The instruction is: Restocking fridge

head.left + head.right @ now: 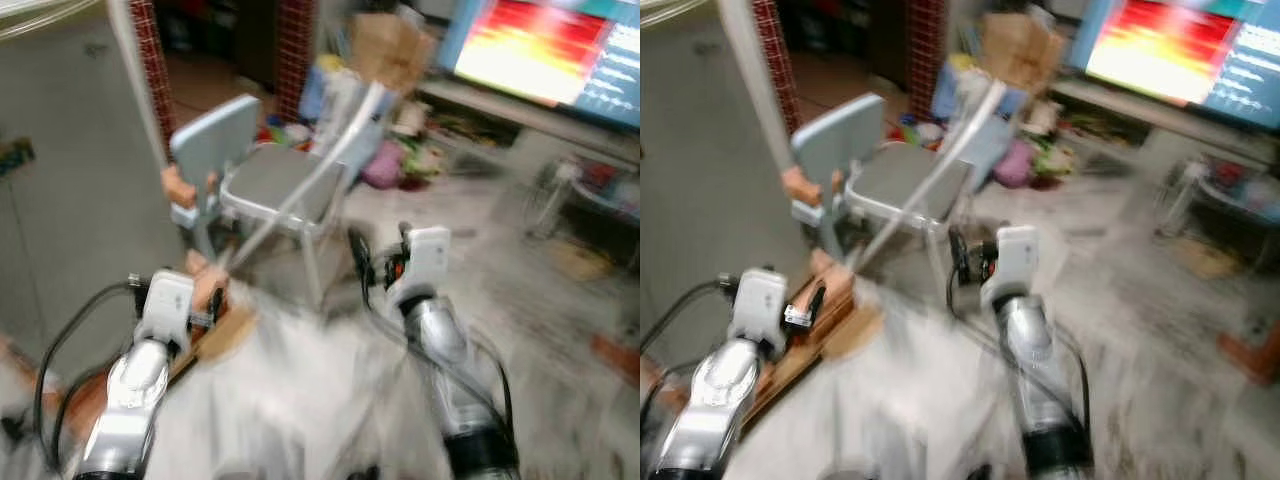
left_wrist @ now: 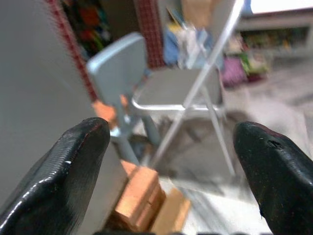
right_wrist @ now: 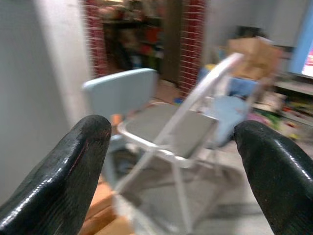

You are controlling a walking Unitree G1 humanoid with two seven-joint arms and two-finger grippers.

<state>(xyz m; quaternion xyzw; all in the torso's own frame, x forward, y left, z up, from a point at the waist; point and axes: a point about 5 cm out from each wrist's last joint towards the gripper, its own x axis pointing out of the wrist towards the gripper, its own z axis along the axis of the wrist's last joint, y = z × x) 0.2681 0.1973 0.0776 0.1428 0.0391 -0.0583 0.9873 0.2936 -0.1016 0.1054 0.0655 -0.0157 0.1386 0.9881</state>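
Glossy black tool fingers [image 2: 58, 171], a painted metal folding chair [image 1: 290, 190], matt wooden blocks [image 2: 139, 198].

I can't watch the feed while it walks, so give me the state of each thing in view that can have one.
left gripper: open, holding nothing, raised ahead of the robot.
right gripper: open, holding nothing, raised ahead of the robot.
folding chair: unfolded, standing upright, seat bare.
screen: switched on, showing red and yellow bands.
wooden blocks: lying on the floor by the grey fridge; too blurred to say more.
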